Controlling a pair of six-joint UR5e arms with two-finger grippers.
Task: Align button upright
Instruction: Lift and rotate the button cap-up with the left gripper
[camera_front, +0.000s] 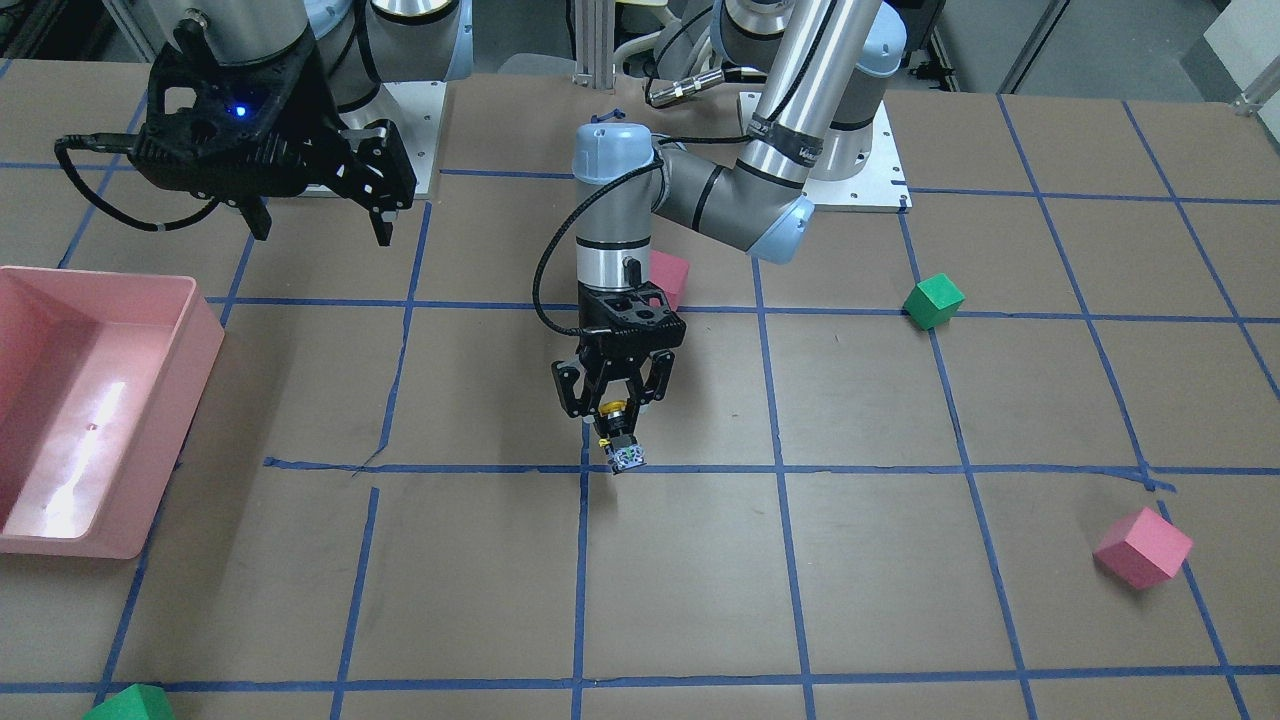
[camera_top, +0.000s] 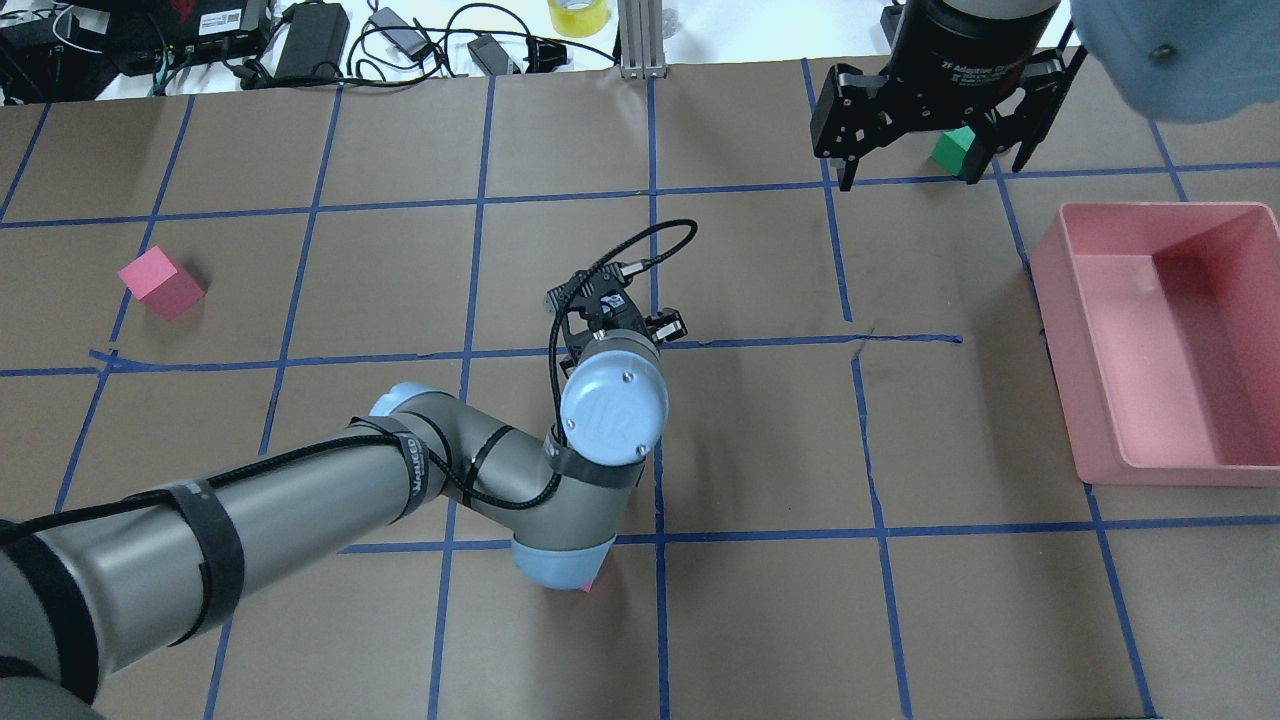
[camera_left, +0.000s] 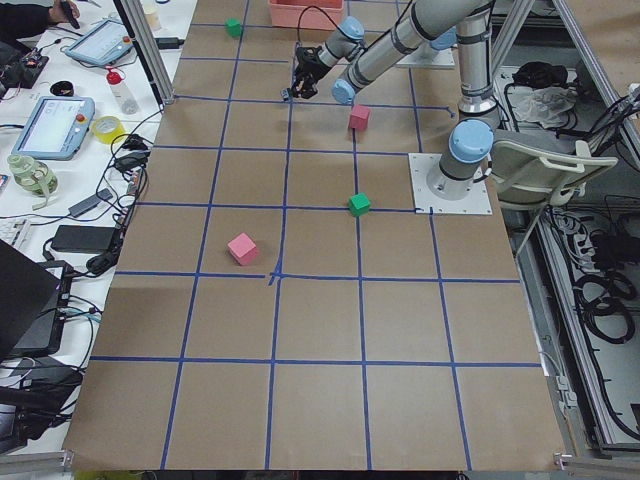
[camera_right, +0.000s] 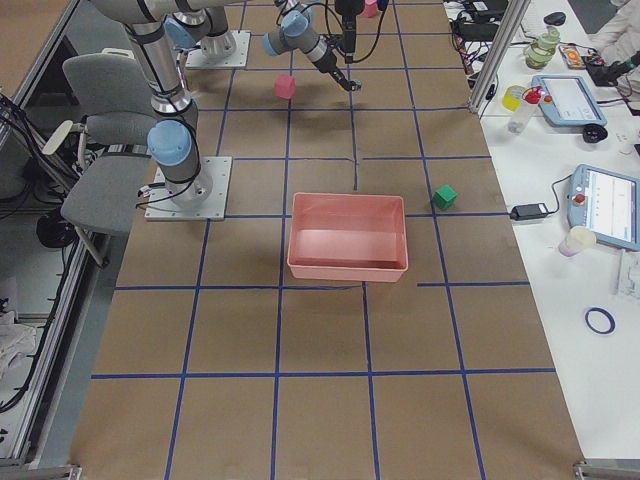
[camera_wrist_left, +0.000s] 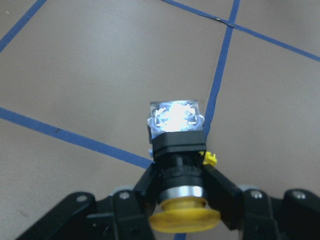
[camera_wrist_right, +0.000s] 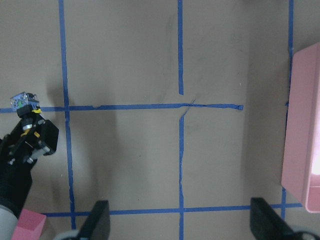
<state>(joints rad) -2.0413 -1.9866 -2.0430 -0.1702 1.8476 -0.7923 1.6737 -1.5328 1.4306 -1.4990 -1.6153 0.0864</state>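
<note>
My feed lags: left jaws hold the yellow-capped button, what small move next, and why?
Probably lower the left gripper, levelling it, until the tiny yellow-capped, black-bodied push-button sets its silvery base on the brown table: cap faces the jaws, base points down, slightly tilted.

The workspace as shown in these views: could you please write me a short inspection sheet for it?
Surface: table covered in brown paper with a blue tape grid.
Job's things: button held tilted, yellow cap toward the gripper, silvery base outermost; it does not touch the table.
Clutter: pink cubes, green cubes, and a pink bin with nothing seen inside.
Grippers: left gripper shut on the button; right gripper open, empty, raised.
Cables: black cable looped at the left wrist.
Surroundings: side bench with tablets and tape rolls; chair.
</note>
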